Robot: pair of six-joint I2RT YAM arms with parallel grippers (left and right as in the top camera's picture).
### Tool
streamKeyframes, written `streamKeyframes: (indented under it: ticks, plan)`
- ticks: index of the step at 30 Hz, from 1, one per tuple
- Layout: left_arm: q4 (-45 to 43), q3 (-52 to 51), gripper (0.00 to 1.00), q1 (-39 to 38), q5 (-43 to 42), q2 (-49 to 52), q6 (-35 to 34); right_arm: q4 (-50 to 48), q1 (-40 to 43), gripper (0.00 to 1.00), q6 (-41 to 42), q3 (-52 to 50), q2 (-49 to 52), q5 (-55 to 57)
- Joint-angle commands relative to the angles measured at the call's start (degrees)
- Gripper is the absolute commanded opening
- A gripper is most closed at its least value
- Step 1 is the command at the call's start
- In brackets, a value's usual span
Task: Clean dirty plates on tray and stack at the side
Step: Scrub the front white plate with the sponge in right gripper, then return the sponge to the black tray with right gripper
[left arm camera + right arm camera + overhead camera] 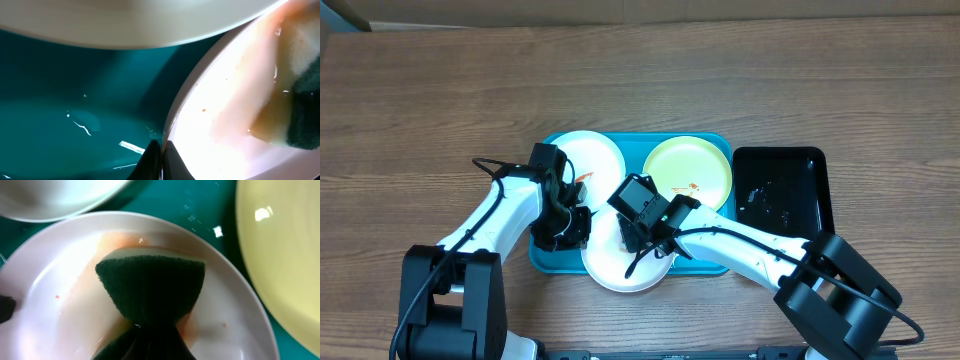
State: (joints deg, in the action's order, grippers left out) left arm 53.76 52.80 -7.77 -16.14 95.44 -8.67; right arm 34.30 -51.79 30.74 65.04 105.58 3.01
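item: large bright blue rectangular plastic tray (634, 145), rounded corners, raised rim, at the middle of a brown wooden table (420, 90).
contents: three round shallow plates.
- white plate (590, 155), far left of the tray.
- pale yellow-green plate (688, 165), far right of the tray, with a small reddish-orange smear.
- front white plate (605, 265), at the near edge, overhanging the rim; an orange film spreads across its middle.

left gripper (161, 150): clenched on the left rim of the front white plate.
right gripper (145, 337): grasping a dark green scouring sponge with yellow backing (150, 287), which is pressed onto the middle of the same plate.
adjacent: smaller black glossy tray (780, 190), on the table just right of the blue one.
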Motion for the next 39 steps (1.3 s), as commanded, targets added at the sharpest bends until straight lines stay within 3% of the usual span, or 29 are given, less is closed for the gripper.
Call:
streamKeyframes:
  ticks: [1, 12, 19, 25, 32, 39]
  plan:
    - [0.2, -0.6, 0.04, -0.1, 1.1, 0.4, -0.8, 4.3, 0.2, 0.04, 3.5, -1.0, 0.5, 4.6]
    - [0.2, -0.6, 0.04, -0.1, 1.3, 0.4, -0.8, 17.6, 0.2, 0.04, 3.6, 5.0, 0.5, 6.7]
    - [0.3, -0.6, 0.04, -0.1, 3.1, 0.3, -0.8, 17.9, 0.2, 0.04, 3.6, 5.2, -1.3, 6.4]
    - [0.3, -0.5, 0.04, -0.1, 4.8, -0.6, -1.3, 15.3, 1.6, 0.04, 3.6, 5.2, -10.4, 6.4]
    - [-0.2, -0.5, 0.04, -0.2, 7.0, -5.5, -2.3, 17.4, 10.0, 0.04, 3.6, 5.2, -22.6, 6.4]
    - [-0.2, -0.5, 0.04, -0.2, 13.0, -12.0, -5.0, 26.1, 22.3, 0.04, 3.6, 5.0, -24.7, 6.4]
